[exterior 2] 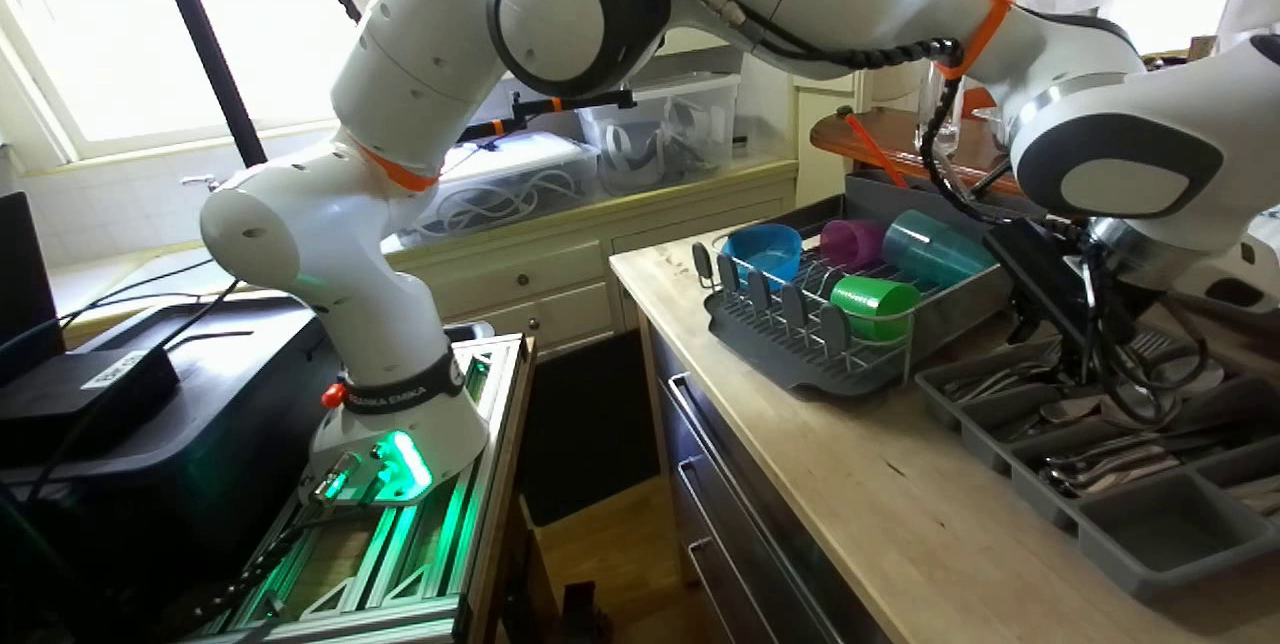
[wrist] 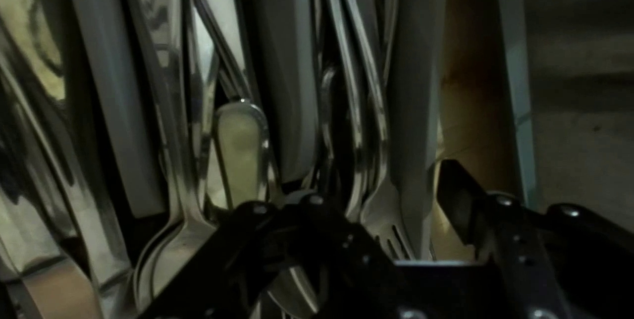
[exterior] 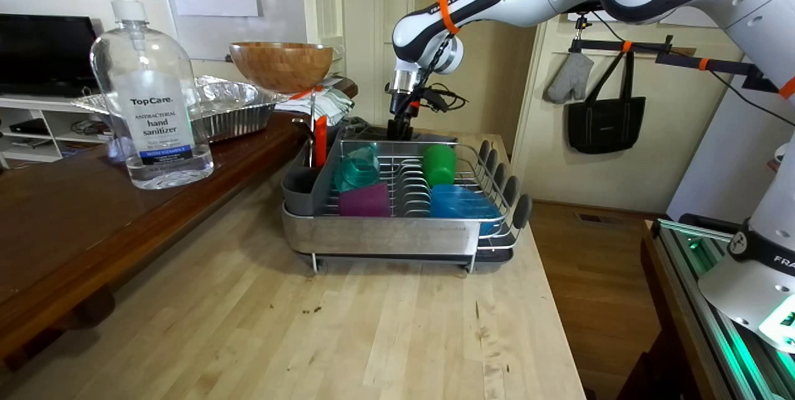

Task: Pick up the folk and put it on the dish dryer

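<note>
Several silver forks lie in a compartment of the grey utensil tray [exterior 2: 1075, 514]. In the wrist view a fork [wrist: 386, 205] lies with its tines toward the gripper, beside a grey divider. My gripper [wrist: 374, 192] is open; its dark fingers stand apart on either side of this fork and the divider, and it holds nothing that I can see. In an exterior view the gripper [exterior 2: 1072, 359] points down into the tray. In an exterior view it [exterior: 399, 130] is behind the dish dryer [exterior: 385, 235], a silver wire rack that also shows in an exterior view [exterior 2: 830, 374].
The rack holds a green cup [exterior: 439, 164], a purple cup [exterior: 364, 200], a teal cup [exterior: 358, 170] and a blue bowl [exterior: 463, 202]. Its side utensil holder [exterior: 301, 198] has a red-handled tool. Spoons [wrist: 183, 249] lie in the neighbouring compartment. A raised brown table [exterior: 155, 226] stands alongside.
</note>
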Controlling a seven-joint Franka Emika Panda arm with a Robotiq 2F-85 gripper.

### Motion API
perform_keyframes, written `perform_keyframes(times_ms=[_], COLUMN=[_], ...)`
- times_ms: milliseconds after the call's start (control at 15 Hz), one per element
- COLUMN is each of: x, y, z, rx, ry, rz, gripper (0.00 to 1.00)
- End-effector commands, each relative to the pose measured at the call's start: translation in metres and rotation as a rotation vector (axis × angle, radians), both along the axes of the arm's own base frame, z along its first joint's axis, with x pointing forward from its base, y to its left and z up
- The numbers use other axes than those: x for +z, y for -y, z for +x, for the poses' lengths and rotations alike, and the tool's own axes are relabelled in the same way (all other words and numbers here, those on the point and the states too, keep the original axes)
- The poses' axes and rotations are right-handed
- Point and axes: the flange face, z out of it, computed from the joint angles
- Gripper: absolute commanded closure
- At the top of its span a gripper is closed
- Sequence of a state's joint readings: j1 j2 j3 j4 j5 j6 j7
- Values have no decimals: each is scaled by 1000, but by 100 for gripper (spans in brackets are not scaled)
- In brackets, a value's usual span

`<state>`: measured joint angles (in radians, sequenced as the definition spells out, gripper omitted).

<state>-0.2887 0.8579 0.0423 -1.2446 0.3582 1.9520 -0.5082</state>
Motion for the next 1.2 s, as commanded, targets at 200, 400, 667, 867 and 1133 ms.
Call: perform_keyframes(times_ms=[200,400,667,867,1133], x=[-10,-8,-18,-17,-21], y=[9,19,35,30,28], z=[5,5,1,2,2], rx=[-25,-35,-54,-49,-43], ry=[-54,-65,-88,-101,-109], rz=[38,71,83,107,96], gripper=[72,69,58,54,92])
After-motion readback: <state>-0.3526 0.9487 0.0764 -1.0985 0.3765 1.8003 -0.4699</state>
